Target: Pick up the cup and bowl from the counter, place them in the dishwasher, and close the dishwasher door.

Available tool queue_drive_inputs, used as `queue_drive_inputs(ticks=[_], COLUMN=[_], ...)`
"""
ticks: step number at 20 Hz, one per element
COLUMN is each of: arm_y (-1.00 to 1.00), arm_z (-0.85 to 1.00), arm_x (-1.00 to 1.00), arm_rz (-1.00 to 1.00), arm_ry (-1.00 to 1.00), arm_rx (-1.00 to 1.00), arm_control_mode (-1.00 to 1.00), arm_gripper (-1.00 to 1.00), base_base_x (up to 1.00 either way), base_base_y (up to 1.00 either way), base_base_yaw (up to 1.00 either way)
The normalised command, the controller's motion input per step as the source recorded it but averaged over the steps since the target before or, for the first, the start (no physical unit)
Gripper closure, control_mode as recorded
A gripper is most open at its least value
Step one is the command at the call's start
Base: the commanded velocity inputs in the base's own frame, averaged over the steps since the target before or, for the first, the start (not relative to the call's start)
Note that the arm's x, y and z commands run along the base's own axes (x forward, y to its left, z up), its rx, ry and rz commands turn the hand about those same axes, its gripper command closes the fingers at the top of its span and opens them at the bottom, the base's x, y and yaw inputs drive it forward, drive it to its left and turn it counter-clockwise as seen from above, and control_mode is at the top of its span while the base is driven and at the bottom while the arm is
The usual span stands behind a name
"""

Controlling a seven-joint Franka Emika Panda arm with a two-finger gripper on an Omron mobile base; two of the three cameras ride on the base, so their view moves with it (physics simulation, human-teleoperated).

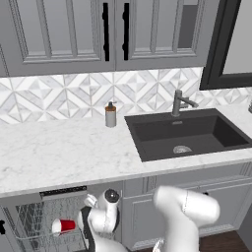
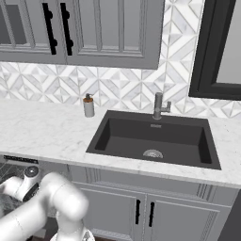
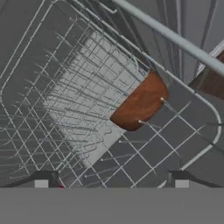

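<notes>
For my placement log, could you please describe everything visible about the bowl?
The bowl is small, round and dark reddish brown, wooden-looking. In the hand view it sits inside the dishwasher's grey wire rack, tipped among the tines, with thin wires crossing in front of it. Only part of its rounded surface shows, and nothing grips it.

The hand view looked down into the dishwasher's grey wire rack [image 3: 87, 100], its rows of thin tines crossing the frame at a slant. The bowl [image 3: 140, 103], dark brown, sat tilted among the tines near the rack's curved corner. The two dark fingertips [image 3: 41, 179] stood wide apart at the bottom, with a small speck of red beside the left one.
</notes>
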Motion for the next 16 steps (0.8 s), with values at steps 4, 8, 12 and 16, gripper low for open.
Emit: queue_drive_inputs(ticks=[4, 8, 12, 16], arm_y=[0.0, 0.0, 0.0, 0.02], arm_z=[0.82, 0.98, 0.86, 0.52], arm_x=[-0.99, -0.97, -1.0, -1.0], arm_rz=[0.13, 0.19, 0.25, 0.29], arm_ry=[0.11, 0.23, 0.25, 0.06], arm_rx=[-0.2, -0.24, -0.23, -0.17], arm_control_mode=[-1.0, -1.0, -1.0, -1.0], arm_gripper=[-1.0, -1.0, -1.0, -1.0], base_base_x=[0.0, 0.0, 0.0, 0.0], base_base_y=[0.0, 0.0, 0.0, 0.0], base_base_yaw=[0.0, 0.0, 0.0, 0.0])
